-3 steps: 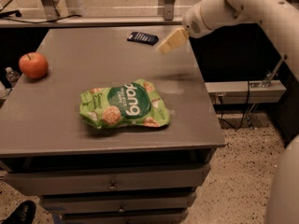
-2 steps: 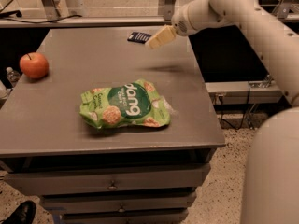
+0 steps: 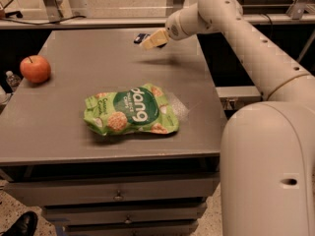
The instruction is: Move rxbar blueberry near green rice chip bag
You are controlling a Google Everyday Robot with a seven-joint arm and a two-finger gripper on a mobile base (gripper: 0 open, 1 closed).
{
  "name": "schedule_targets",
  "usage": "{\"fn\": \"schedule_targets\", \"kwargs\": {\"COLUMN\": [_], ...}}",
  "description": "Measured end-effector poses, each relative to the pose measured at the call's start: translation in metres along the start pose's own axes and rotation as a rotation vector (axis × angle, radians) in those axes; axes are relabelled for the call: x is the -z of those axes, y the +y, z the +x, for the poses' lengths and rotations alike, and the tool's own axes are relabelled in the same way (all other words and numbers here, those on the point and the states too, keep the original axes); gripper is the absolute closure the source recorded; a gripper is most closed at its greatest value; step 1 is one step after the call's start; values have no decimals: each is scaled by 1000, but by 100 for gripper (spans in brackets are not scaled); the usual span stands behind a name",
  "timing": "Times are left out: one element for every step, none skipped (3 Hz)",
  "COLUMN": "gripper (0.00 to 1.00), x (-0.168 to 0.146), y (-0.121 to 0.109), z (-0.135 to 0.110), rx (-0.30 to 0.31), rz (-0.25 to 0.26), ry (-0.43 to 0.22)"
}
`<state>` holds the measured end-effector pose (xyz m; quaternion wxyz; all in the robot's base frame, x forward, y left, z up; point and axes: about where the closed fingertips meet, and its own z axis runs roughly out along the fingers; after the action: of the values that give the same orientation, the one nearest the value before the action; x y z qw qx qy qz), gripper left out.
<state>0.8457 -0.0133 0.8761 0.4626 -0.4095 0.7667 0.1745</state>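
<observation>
The green rice chip bag lies flat near the middle of the grey table, with white "dang" lettering. The rxbar blueberry is a small dark bar at the table's far edge, mostly hidden behind the gripper. My gripper hangs over the far edge right at the bar, its pale fingers pointing left and down. It does not touch the bar.
A red apple sits near the table's left edge. Drawers run below the table front. My white arm spans the right side of the view. A bottle and a shoe are left of the table.
The gripper has moved left along the far edge and now covers most of the bar. The bag and the apple have not moved.
</observation>
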Motion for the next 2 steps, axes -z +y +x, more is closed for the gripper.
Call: {"fn": "schedule_targets", "kwargs": {"gripper": [0, 0], "x": [-24, -36], "y": [-8, -19], "z": [12, 26], "rx": [-37, -67], "rz": [-4, 2], "ry": [11, 23]}}
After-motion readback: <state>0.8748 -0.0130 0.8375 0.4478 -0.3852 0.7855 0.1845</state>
